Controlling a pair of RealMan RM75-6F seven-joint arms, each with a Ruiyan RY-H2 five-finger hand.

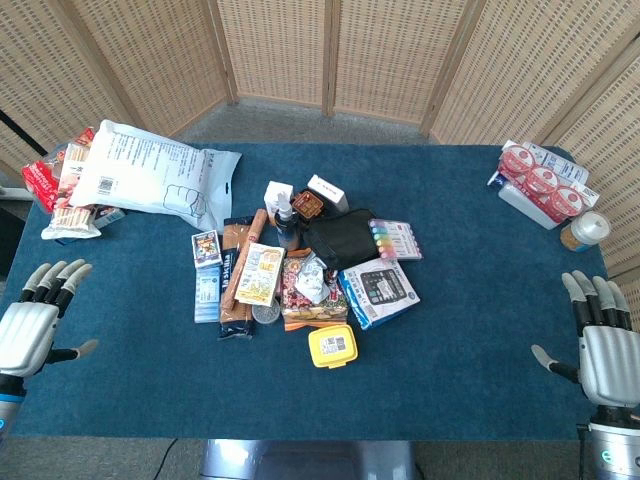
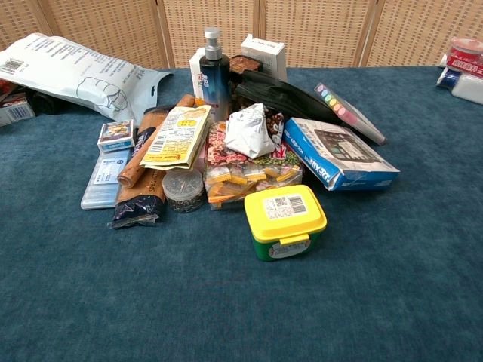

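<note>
My left hand (image 1: 35, 315) hovers open at the table's near left edge, fingers spread, holding nothing. My right hand (image 1: 598, 335) hovers open at the near right edge, also holding nothing. Both stay far from the pile in the middle of the blue table (image 1: 470, 330). The pile holds a yellow-lidded box (image 1: 333, 346) (image 2: 284, 221) nearest me, a blue calculator box (image 1: 380, 291) (image 2: 337, 153), a dark spray bottle (image 2: 213, 66), a black pouch (image 1: 338, 240), a marker set (image 1: 395, 239) and several snack packets (image 2: 245, 162). Neither hand shows in the chest view.
A large white mailer bag (image 1: 150, 170) (image 2: 64, 68) and red snack packs (image 1: 50, 180) lie at the far left. Yoghurt cups (image 1: 540, 180) and a jar (image 1: 586, 230) stand at the far right. Wicker screens (image 1: 330, 50) close off the back.
</note>
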